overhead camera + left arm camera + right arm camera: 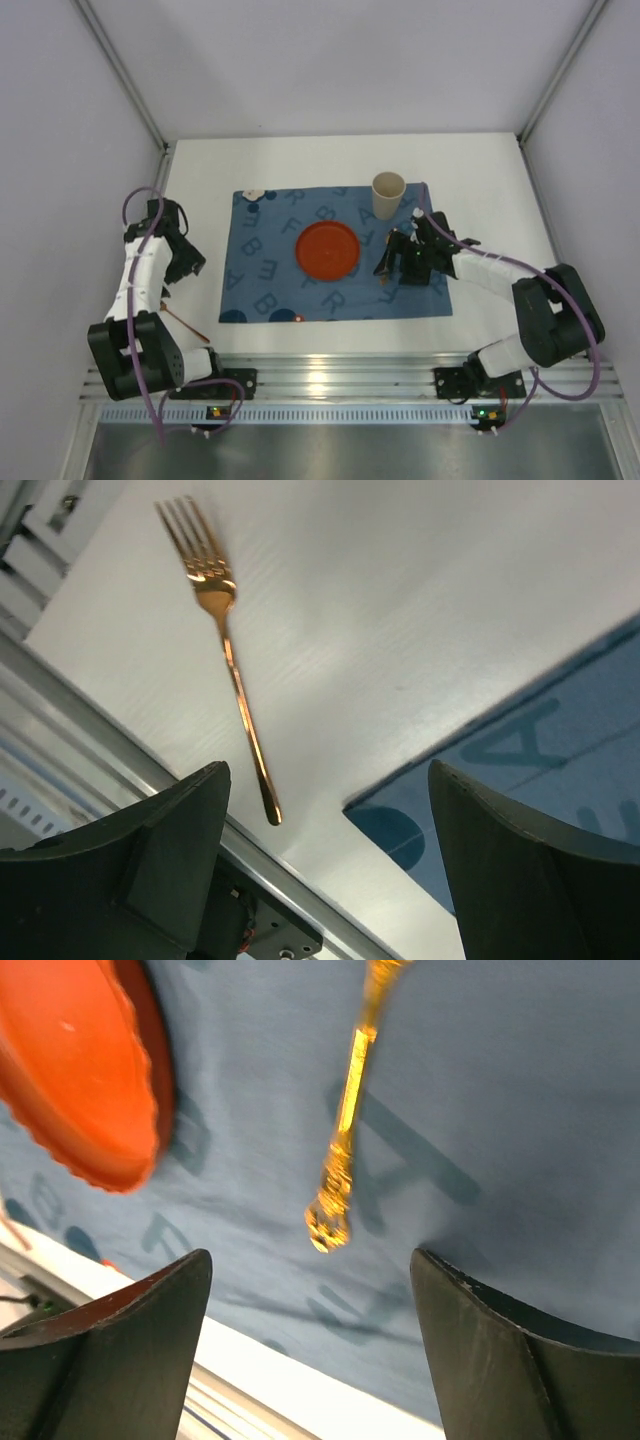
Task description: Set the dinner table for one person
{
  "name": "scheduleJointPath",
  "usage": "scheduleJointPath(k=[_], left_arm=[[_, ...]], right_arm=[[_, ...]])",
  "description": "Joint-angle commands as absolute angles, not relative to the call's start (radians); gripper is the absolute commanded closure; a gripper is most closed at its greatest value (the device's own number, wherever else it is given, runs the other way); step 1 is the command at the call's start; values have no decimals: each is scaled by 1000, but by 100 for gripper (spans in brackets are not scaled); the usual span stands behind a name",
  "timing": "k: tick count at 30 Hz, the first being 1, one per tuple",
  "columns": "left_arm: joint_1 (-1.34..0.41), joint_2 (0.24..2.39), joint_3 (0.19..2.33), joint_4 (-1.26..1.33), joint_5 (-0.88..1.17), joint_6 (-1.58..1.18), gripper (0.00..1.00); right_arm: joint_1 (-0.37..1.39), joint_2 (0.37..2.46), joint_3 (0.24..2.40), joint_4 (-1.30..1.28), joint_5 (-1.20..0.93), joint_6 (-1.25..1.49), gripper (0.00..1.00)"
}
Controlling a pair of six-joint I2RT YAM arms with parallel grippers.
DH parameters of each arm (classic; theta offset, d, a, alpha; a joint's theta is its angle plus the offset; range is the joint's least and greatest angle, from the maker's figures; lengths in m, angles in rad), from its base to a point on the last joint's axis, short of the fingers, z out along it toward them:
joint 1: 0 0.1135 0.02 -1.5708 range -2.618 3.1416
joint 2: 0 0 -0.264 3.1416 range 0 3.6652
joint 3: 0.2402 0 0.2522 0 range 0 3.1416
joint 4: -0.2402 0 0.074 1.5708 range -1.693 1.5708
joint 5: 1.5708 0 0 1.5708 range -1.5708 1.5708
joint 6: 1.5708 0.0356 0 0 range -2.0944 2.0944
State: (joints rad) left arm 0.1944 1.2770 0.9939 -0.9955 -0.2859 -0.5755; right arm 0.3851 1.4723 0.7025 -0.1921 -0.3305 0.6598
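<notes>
The dinner table (pixel 300 160) is the white tabletop, with a blue lettered mat (pixel 270 270) in its middle. An orange plate (pixel 328 250) sits on the mat and a beige cup (pixel 388 188) stands at the mat's back right. My right gripper (pixel 400 262) hovers open just right of the plate. In the right wrist view this gripper (pixel 310 1260) stands over the ornate end of a gold utensil (pixel 345 1130) lying on the mat beside the plate (pixel 80 1080). My left gripper (pixel 328 770) is open above a copper fork (pixel 235 670) on bare table, left of the mat's corner (pixel 520 760).
A small white object (pixel 252 195) lies at the mat's back left corner. A tiny orange spot (pixel 298 318) shows on the mat's front edge. A metal rail (pixel 330 375) runs along the near edge. White walls close in the left, right and back sides.
</notes>
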Motion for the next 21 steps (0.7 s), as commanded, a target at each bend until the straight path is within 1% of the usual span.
scheduleJointPath(k=[1,3,5,6,9,15,21], left_arm=[[251,1301,1023,-1045,-419,-643,14],[297,1319,1016,-1031,-416,-646,14],[345,1342,991,-1003,-384,-646,14],[400,1347,976,-987,-332,-644,15],[489,1348,895,-902,-238,-663,15],[517,1384,802,-750,-216,-736,16],[518,1443,671,-617,-258,-752,19]], right_arm=[[371,1384,761,-323,-261,603,19],[368,1323,785,-407,-252,578,18],[362,1284,821,-465,-233,562,15],[361,1251,833,-513,-230,546,15],[350,1203,876,-602,-221,517,14],[337,1196,959,-728,-203,473,14],[324,1204,1005,-755,-196,486,14]])
